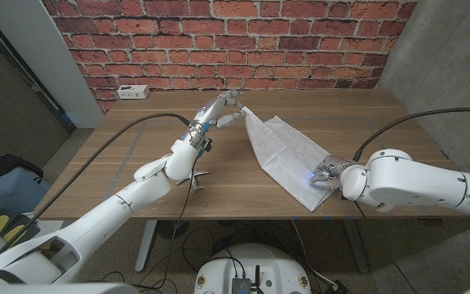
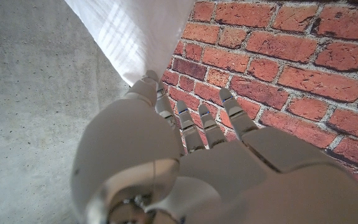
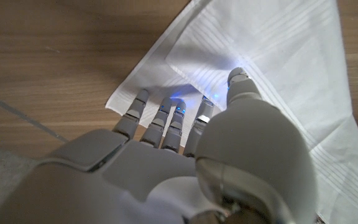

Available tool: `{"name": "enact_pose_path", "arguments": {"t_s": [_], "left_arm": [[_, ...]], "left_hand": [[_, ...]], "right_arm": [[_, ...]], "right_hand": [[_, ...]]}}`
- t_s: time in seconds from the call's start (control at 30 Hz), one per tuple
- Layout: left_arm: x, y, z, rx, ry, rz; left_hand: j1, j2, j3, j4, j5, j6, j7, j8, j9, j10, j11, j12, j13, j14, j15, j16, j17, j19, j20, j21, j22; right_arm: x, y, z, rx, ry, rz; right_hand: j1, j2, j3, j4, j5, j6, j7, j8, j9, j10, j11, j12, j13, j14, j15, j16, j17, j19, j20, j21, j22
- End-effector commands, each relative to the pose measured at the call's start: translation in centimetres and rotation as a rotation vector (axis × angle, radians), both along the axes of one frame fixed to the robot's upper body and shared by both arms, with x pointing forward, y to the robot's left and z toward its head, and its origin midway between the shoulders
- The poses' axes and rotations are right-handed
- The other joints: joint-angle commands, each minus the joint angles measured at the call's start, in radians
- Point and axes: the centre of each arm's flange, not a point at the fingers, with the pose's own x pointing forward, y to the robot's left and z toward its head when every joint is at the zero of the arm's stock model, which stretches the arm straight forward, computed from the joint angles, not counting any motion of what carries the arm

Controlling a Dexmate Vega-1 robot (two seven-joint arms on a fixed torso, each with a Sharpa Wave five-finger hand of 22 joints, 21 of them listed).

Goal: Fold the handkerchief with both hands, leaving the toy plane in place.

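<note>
While one corner of the handkerchief (image 1: 288, 159) is pinched and lifted by the left hand (image 1: 223, 112), its near corner is pressed to the table (image 1: 137, 139) by the right hand (image 1: 326, 172); a small white box sits at the table's back left by the brick wall (image 1: 219, 41).

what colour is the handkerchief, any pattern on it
White handkerchief with faint woven stripe bands near its edges; clearest in the right wrist view.

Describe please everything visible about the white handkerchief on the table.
The handkerchief is thin white cloth with faint woven stripes near its borders. It lies partly folded, layers overlapping, on the wooden table. The left robot hand pinches its far corner, lifted off the table. The right robot hand rests on its near corner.
</note>
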Motion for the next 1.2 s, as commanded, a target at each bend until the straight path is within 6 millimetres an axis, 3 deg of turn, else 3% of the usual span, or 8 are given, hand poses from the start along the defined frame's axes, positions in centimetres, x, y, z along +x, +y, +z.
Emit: {"name": "enact_pose_path", "arguments": {"t_s": [0.03, 0.07, 0.1, 0.23, 0.3, 0.63, 1.2], "left_arm": [[-0.3, 0.4, -0.2, -0.003, -0.003, 0.011], [-0.3, 0.5, -0.2, -0.005, -0.004, 0.012], [-0.3, 0.5, -0.2, -0.004, -0.003, 0.013], [-0.4, 0.6, -0.3, 0.000, 0.000, 0.015], [-0.4, 0.7, -0.3, 0.000, -0.001, 0.014], [-0.7, 1.1, -0.6, 0.006, 0.006, 0.026], [-0.7, 1.9, -1.3, -0.012, 0.037, 0.046]], "left_hand": [[0.001, 0.011, 0.004, 0.000, -0.001, 0.017, -0.009, 0.010, 0.100, -0.003, 0.000, 0.001, 0.006, -0.003, -0.050, 0.000, 0.005, 0.003, -0.006, 0.009, 0.002], [0.001, 0.011, 0.004, 0.000, -0.001, 0.017, -0.008, 0.010, 0.100, -0.004, -0.001, 0.000, 0.006, -0.004, -0.049, 0.000, 0.005, 0.003, -0.006, 0.009, 0.002], [0.001, 0.011, 0.004, -0.001, -0.001, 0.017, -0.007, 0.010, 0.100, -0.004, -0.001, 0.000, 0.006, -0.004, -0.049, -0.001, 0.004, 0.002, -0.006, 0.009, 0.002], [0.002, 0.011, 0.004, -0.001, -0.001, 0.016, -0.007, 0.010, 0.100, -0.004, 0.000, 0.000, 0.006, -0.005, -0.049, -0.001, 0.004, 0.002, -0.007, 0.009, 0.003], [0.001, 0.011, 0.004, -0.001, -0.002, 0.017, -0.007, 0.011, 0.100, -0.004, -0.001, 0.000, 0.006, -0.005, -0.048, -0.001, 0.004, 0.001, -0.007, 0.009, 0.003], [0.009, 0.002, 0.005, -0.011, -0.001, 0.040, 0.002, 0.018, 0.095, -0.003, -0.004, 0.001, 0.007, -0.006, -0.050, -0.002, 0.002, -0.001, -0.010, 0.011, 0.003], [0.018, -0.002, 0.006, -0.019, -0.001, 0.051, 0.010, 0.020, 0.089, -0.008, 0.000, 0.000, 0.007, -0.008, -0.044, -0.003, 0.000, -0.004, -0.004, 0.012, 0.003]], "right_arm": [[-0.6, 1.0, -0.4, 0.018, -0.006, 0.043], [-0.6, 1.1, -0.4, 0.018, -0.018, 0.041], [-0.6, 1.2, -0.4, 0.017, -0.033, 0.037], [-1.1, 1.3, -0.4, 0.005, -0.112, 0.007], [-1.4, 1.2, -0.3, 0.005, -0.156, -0.006], [-3.7, 0.2, -0.7, 0.040, -0.418, -0.102], [-5.5, -1.1, -0.7, 0.055, -0.507, -0.178]], "right_hand": [[0.104, 0.029, 0.036, -0.046, 0.013, 0.183, 0.021, 0.065, 0.012, 0.072, -0.031, 0.024, -0.005, 0.038, -0.036, 0.027, -0.001, 0.042, -0.024, 0.002, 0.004], [0.141, 0.042, 0.055, -0.055, 0.015, 0.241, 0.036, 0.089, 0.015, 0.103, -0.046, 0.033, -0.006, 0.052, -0.047, 0.030, -0.005, 0.057, -0.032, 0.003, 0.004], [0.151, 0.046, 0.060, -0.056, 0.014, 0.261, 0.048, 0.097, 0.016, 0.107, -0.049, 0.033, -0.006, 0.061, -0.056, 0.034, -0.005, 0.068, -0.042, 0.006, 0.004], [0.167, 0.057, 0.064, -0.049, 0.007, 0.271, 0.067, 0.107, 0.024, 0.148, -0.059, 0.048, -0.004, 0.090, -0.090, 0.056, 0.007, 0.096, -0.072, 0.014, 0.004], [0.170, 0.061, 0.064, -0.046, 0.004, 0.273, 0.064, 0.111, 0.029, 0.157, -0.066, 0.051, -0.003, 0.093, -0.098, 0.061, 0.012, 0.098, -0.078, 0.014, 0.004], [0.192, 0.063, 0.075, -0.047, -0.002, 0.267, 0.080, 0.120, 0.043, 0.211, -0.035, 0.073, 0.001, 0.162, -0.106, 0.077, 0.005, 0.148, -0.065, 0.029, 0.004], [0.190, 0.064, 0.084, -0.040, -0.012, 0.262, 0.086, 0.127, 0.050, 0.215, -0.030, 0.072, 0.001, 0.168, -0.101, 0.063, -0.005, 0.145, -0.055, 0.025, 0.004]]}}
